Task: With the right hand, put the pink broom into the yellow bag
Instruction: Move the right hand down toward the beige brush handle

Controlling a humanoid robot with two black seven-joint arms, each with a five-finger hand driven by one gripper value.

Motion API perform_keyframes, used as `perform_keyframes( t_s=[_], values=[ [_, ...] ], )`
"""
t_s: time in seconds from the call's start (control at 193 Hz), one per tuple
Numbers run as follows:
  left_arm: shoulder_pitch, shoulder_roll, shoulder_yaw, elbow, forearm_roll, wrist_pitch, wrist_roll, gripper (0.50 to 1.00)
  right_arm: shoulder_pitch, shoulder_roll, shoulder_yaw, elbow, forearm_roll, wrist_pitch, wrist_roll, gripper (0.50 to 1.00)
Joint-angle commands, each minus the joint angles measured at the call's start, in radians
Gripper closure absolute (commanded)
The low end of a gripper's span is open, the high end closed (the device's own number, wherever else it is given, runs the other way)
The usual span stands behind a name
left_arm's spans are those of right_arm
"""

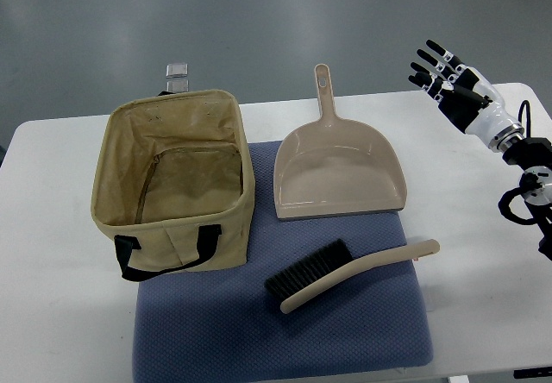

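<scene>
Yellow bag (177, 180) stands open at left, on the blue mat's (345, 331) edge. Dustpan (338, 172) lies just right of it, handle away. Broom (345, 273) lies flat on the mat below the dustpan — bristles left, handle right. Right hand (450, 83) hovers over the bench's (457, 185) far right corner, fingers (429, 62) spread, empty — well apart from the broom.

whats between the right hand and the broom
Mostly bare white table in the top view. The right hand hovers open over the table's far right corner; the broom lies on the blue mat. The dustpan sits just left of that line.
</scene>
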Motion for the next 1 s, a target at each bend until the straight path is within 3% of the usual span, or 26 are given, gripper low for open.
perform_keyframes(
  t_s=[0.0,0.223,0.405,0.596,0.83,0.996],
  values=[
    [0.0,0.0,0.0,0.0,0.0,0.0,0.0,0.5,0.007,-0.019,-0.017,0.007,-0.002,0.006,-0.001,0.57],
    [0.0,0.0,0.0,0.0,0.0,0.0,0.0,0.5,0.033,-0.113,-0.197,0.107,-0.003,0.012,0.008,0.572],
    [0.0,0.0,0.0,0.0,0.0,0.0,0.0,0.5,0.102,-0.265,-0.466,0.219,-0.012,0.01,0.127,0.572],
    [0.0,0.0,0.0,0.0,0.0,0.0,0.0,0.5,0.16,-0.385,-0.652,0.38,-0.149,-0.003,0.175,0.574],
    [0.0,0.0,0.0,0.0,0.0,0.0,0.0,0.5,0.177,-0.472,-0.781,0.558,-0.58,-0.175,0.281,0.576],
    [0.0,0.0,0.0,0.001,0.0,0.0,0.0,0.5,0.201,-0.527,-0.864,0.676,-0.716,-0.27,0.29,0.576]
  ],
)
